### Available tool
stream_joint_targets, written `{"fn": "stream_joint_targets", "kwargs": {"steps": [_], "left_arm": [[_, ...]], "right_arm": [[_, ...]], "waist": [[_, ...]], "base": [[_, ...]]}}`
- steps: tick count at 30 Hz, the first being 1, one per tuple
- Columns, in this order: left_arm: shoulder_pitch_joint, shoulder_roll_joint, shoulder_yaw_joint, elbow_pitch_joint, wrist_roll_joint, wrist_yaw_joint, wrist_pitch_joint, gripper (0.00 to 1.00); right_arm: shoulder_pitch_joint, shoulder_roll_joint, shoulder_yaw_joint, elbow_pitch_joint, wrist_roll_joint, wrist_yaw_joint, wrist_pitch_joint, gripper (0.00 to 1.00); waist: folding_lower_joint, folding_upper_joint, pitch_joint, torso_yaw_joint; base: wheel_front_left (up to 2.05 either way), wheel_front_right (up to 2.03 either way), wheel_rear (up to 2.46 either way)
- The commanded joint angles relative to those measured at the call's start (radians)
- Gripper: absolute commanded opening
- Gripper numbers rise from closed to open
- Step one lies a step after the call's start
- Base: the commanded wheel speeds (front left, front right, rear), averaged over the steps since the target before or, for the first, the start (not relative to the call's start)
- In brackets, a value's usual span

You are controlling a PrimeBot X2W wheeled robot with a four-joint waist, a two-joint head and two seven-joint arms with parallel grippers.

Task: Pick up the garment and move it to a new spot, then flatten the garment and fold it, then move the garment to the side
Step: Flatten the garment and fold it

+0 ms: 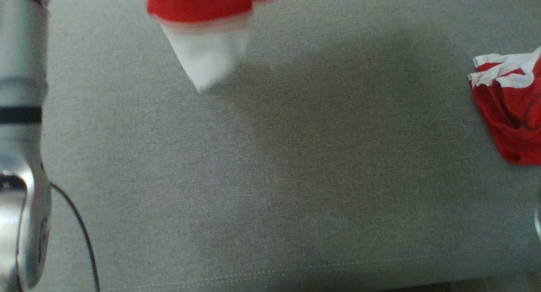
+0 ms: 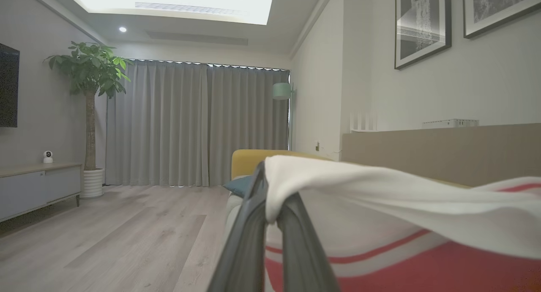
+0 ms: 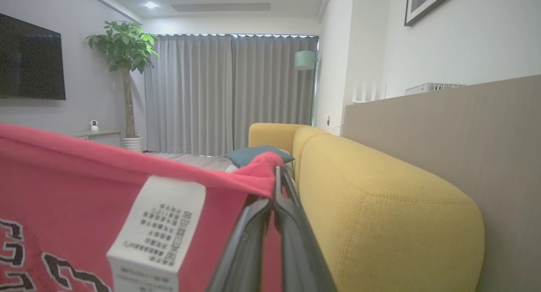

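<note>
Clamped hard on the garment (image 2: pixel 380 224) with the left fingers (image 2: pixel 253 211): white hem pinched between them and draped over the tips. Thin red stripes and red cloth spreading off to the right in that wrist view.

Clamped just as hard with the right fingers (image 3: pixel 281 207), biting a red edge of the garment right at the tips. Just left of that grip, a white label (image 3: pixel 158 233) hanging off the red cloth. Further left and lower, black-outlined lettering (image 3: pixel 25 258). Right beside these fingers, a yellow sofa back (image 3: pixel 380 207). Beyond the tips, a teal cushion (image 3: pixel 245 154).

From the head: held up above the grey seat (image 1: pixel 270 178) at the top edge, left of centre, red with a white flap pointing down, blurred. No telling whether the flap's tip touches the seat.

At the left edge, a pale forearm (image 1: pixel 21 93) with a thin black cable (image 1: pixel 80 228) beside it. Well apart at the right edge, crumpled on the seat, a second red-and-white cloth (image 1: pixel 511 118).

Farther out in the left wrist view: wood floor (image 2: pixel 127 233), grey curtains (image 2: pixel 198 123), a potted tree (image 2: pixel 91 72), framed pictures (image 2: pixel 422 25) on the wall.
</note>
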Motion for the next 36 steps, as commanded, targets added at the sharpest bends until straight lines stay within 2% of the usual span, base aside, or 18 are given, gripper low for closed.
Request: {"fn": "stream_joint_targets", "kwargs": {"steps": [1, 4, 6, 11, 19, 23, 28, 36], "left_arm": [[-0.079, 0.038, 0.048, -0.006, 0.006, 0.006, -0.009, 0.0], [-0.121, 0.014, 0.079, 0.019, 0.009, 0.007, -0.011, 0.0], [-0.12, 0.003, 0.088, 0.029, 0.008, 0.003, -0.012, 0.0], [-0.07, -0.05, 0.114, 0.094, 0.018, -0.02, -0.012, 0.0], [0.051, -0.11, 0.172, 0.177, 0.016, -0.064, -0.012, 0.0], [0.112, -0.12, 0.177, 0.19, 0.045, -0.074, -0.012, 0.0], [0.245, -0.128, 0.204, 0.136, 0.064, -0.082, -0.012, 0.0], [0.601, -0.126, 0.254, -0.014, 0.079, -0.105, -0.012, 0.0]], "right_arm": [[-0.059, 0.024, 0.004, 0.021, -0.009, 0.007, -0.042, 0.0], [-0.13, 0.053, 0.04, 0.148, -0.013, 0.007, -0.114, 0.0], [-0.146, 0.06, 0.052, 0.192, -0.016, 0.007, -0.136, 0.0], [-0.179, 0.099, 0.116, 0.397, 0.005, 0.007, -0.207, 0.0], [-0.147, 0.124, 0.207, 0.574, 0.081, 0.007, -0.279, 0.0], [-0.098, 0.115, 0.251, 0.591, 0.136, 0.007, -0.295, 0.0], [0.021, 0.088, 0.312, 0.554, 0.201, 0.007, -0.315, 0.0], [0.344, 0.035, 0.354, 0.41, 0.283, 0.007, -0.32, 0.0]], "waist": [[0.0, 0.0, 0.026, -0.004], [0.0, 0.0, 0.082, 0.006], [0.0, 0.0, 0.099, 0.01], [0.0, 0.0, 0.19, 0.033], [0.0, 0.0, 0.275, 0.043], [0.0, 0.0, 0.281, 0.045], [0.0, 0.0, 0.246, 0.045], [0.0, 0.0, 0.102, 0.034]], "base": [[0.0, 0.0, 0.0], [0.0, 0.0, 0.0], [0.0, 0.0, 0.0], [0.0, 0.0, 0.0], [0.0, 0.0, 0.0], [0.0, 0.0, 0.0], [0.0, 0.0, 0.0], [0.0, 0.0, 0.0]]}}
